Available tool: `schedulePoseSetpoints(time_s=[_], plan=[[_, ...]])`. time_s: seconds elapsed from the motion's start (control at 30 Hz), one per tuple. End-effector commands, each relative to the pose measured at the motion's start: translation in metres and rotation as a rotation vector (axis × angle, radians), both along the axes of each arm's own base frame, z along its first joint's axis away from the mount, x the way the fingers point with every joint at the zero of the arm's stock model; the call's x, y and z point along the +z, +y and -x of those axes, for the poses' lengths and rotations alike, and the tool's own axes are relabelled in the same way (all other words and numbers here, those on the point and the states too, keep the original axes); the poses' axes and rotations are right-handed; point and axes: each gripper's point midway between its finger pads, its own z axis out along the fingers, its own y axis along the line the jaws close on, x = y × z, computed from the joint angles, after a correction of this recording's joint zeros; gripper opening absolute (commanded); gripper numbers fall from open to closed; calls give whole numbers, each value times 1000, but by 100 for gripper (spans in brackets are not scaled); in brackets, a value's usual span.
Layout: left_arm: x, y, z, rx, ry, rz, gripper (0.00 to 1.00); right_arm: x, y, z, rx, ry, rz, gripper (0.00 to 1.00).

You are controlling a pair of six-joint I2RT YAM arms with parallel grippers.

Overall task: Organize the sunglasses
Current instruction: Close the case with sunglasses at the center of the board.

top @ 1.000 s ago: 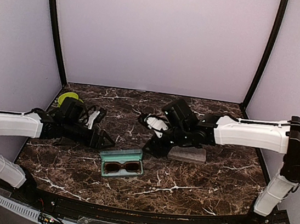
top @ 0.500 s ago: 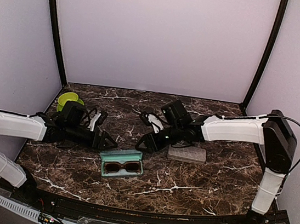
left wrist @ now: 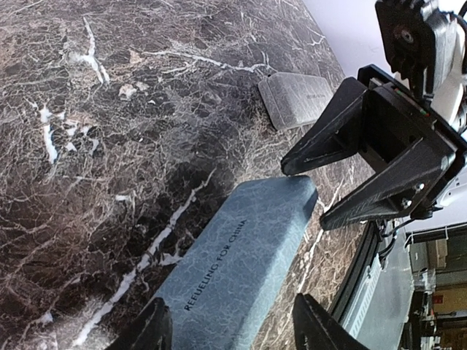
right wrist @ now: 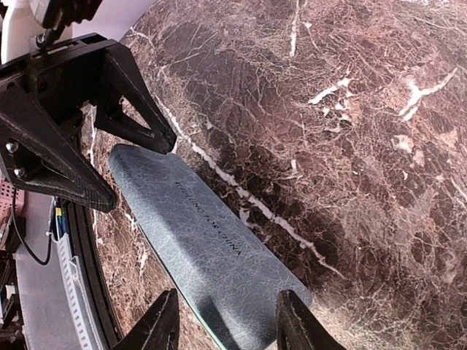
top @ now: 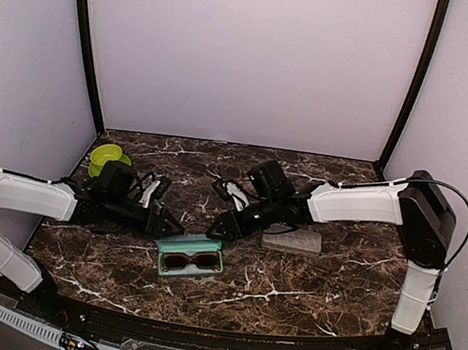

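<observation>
An open blue-grey case [top: 192, 254] lies at the table's front middle, and a pair of sunglasses [top: 188, 261] with reddish-brown lenses rests in its tray. The lid [top: 189, 241] stands up at the back. My left gripper [top: 167, 226] is at the lid's left end and my right gripper [top: 217, 227] at its right end, both low and pointing at each other. In the left wrist view the printed lid [left wrist: 241, 266] runs between my open fingers [left wrist: 151, 329], with the right gripper [left wrist: 306, 195] beyond it. The right wrist view shows the lid [right wrist: 208, 248] between open fingers [right wrist: 294, 324], facing the left gripper [right wrist: 141, 175].
A closed grey case [top: 292, 240] lies just right of the right gripper, also seen as a grey case [left wrist: 295, 98] from the left wrist. A green bowl [top: 105, 156] sits at the back left. The table's front edge [top: 213, 332] runs close to the open case.
Both grippers have come closer to the ends of the case lid. The right arm reached left and down, and both sets of jaws have narrowed.
</observation>
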Motion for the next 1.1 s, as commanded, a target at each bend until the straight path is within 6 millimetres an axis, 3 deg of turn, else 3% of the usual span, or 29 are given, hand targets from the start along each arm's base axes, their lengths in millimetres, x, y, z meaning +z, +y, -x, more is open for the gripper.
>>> schedulePoseSetpoints(time_s=[0.0,0.3,0.67,1.07], plan=[[-2,1,4,-15,-16,3,57,6,8,-3,14,-10,-40,44],[-10,2,12,-22,-7,14,42,0,5,-2,5,-12,-34,37],[-15,4,17,-14,-34,-30,42,-11,5,6,-2,-56,19,33],[-27,-2,37,-17,-99,-154,41,-27,3,22,0,-92,72,31]])
